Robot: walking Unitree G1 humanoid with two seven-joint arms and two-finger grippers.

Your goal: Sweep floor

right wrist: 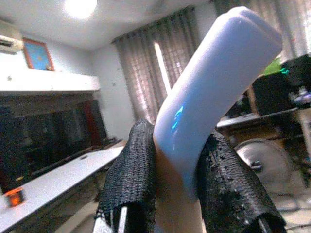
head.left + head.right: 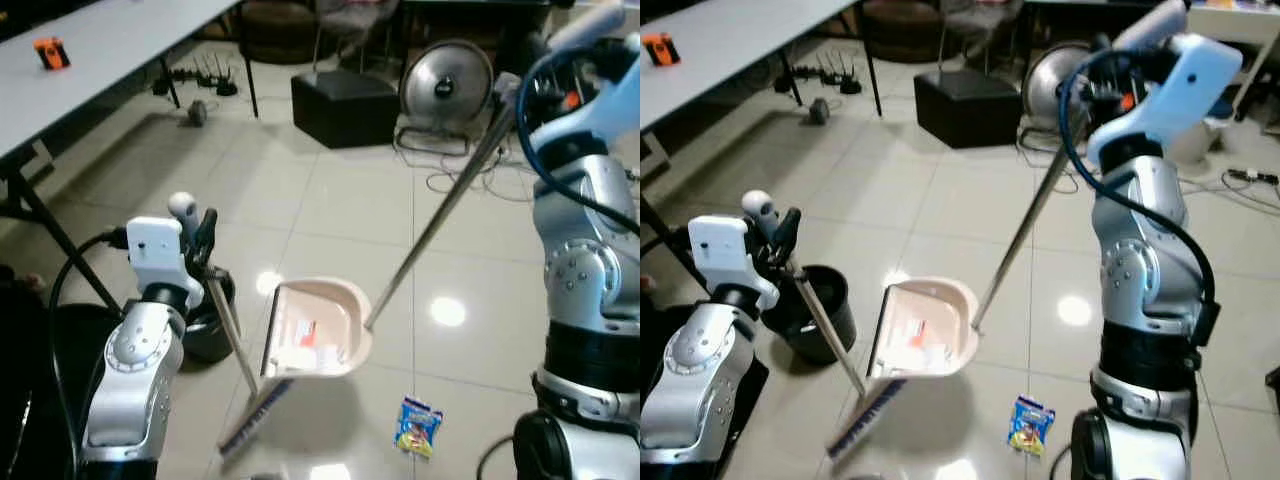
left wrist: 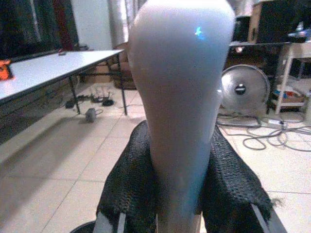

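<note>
l gripper (image 2: 203, 250) clamps broom (image 2: 232, 340) | r gripper (image 1: 177, 194) clamps dustpan (image 2: 315, 330) handle | risk: pan prob tips, scraps spill; wrapper (image 2: 418, 427) under r arm unswept

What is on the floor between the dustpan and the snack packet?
Nothing: in the left eye view, only bare glossy beige tile separates the cream plastic dustpan from the blue-and-yellow snack packet. The dark broom head lies on the dustpan's other side.

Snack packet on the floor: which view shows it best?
Left eye view: the snack packet lies whole on the tile, right of the dustpan. The right eye view shows it too, nearer the bottom edge. Wrist views show handles, not the packet.
</note>
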